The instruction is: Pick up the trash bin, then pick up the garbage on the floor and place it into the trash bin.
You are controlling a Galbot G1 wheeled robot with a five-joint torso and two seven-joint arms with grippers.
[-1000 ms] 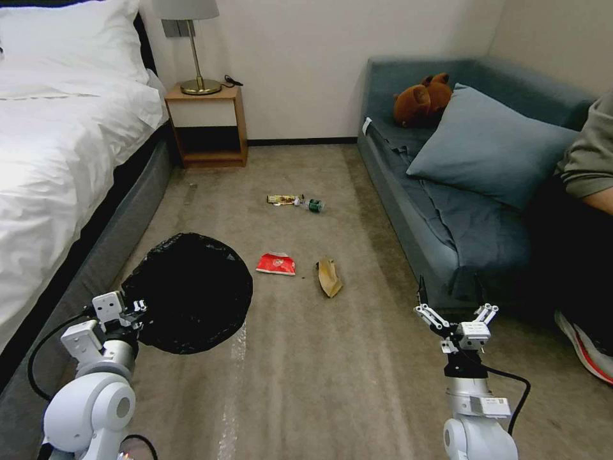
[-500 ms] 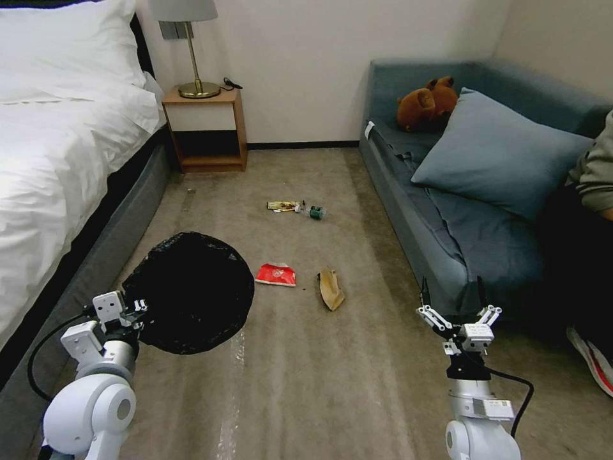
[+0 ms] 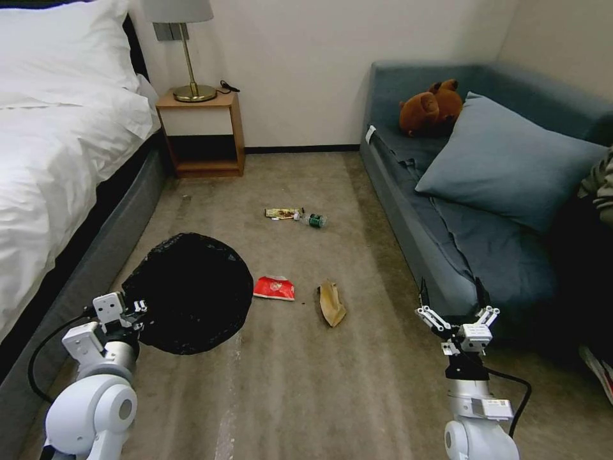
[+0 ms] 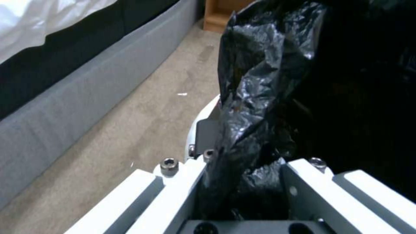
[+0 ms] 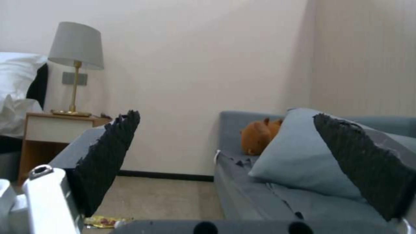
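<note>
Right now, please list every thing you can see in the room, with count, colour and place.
trash bin: 1, black bag liner, held above carpet near bed
red wrapper: 1, red-white, carpet beside bin
paper scrap: 1, tan, carpet right of wrapper
snack wrapper: 1, yellow-brown, carpet farther off
bottle: 1, clear, green label, beside snack wrapper
bed: 1, white, left
nightstand: 1, wooden, by wall
lamp: 1, brass, on nightstand
sofa: 1, blue-grey, right
pillow: 1, blue-grey, on sofa
plush toy: 1, brown, sofa corner
left hand: shut on bin rim
right hand: open, before sofa

A bedroom, white-sheeted bed (image 3: pixel 57 147) along one wall, wooden nightstand (image 3: pixel 201 134) with brass lamp (image 3: pixel 182 38), grey-blue sofa (image 3: pixel 447 211) with cushion (image 3: pixel 511 163), beige carpet (image 3: pixel 319 383)
</note>
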